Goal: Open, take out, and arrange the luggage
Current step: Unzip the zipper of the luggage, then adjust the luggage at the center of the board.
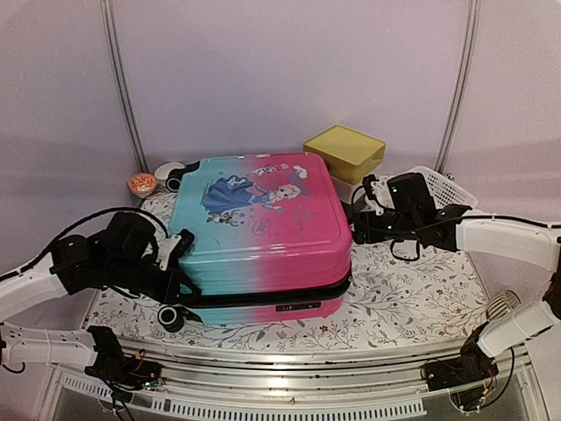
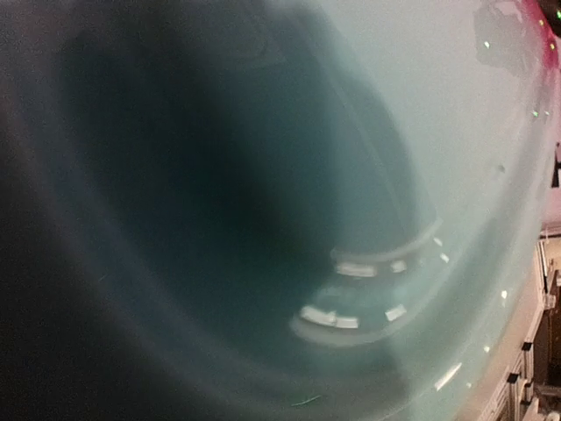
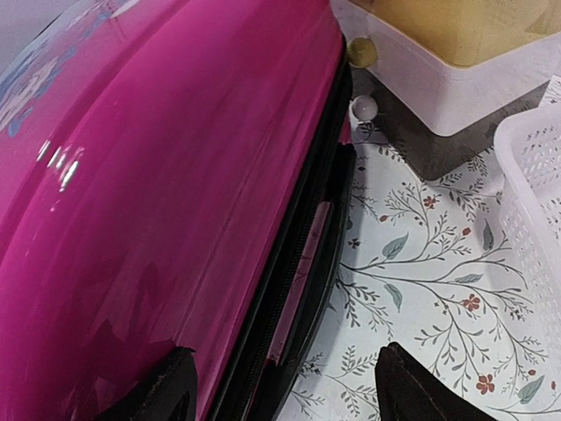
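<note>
The left arm reaches in low from the left, the left gripper (image 1: 180, 259) closed tight against the turquoise near-left corner of the luggage (image 1: 263, 232), which lies flat mid-table. The right arm stretches in from the right, the right gripper (image 3: 285, 351) spread wide, beside the luggage's pink right edge.

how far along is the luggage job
Done: nothing visible; the luggage lies flat, lid down, nothing taken out. In hand: left gripper shut at its turquoise end, right gripper open beside the pink side's zipper band. Left: opening, unpacking, arranging.
</note>
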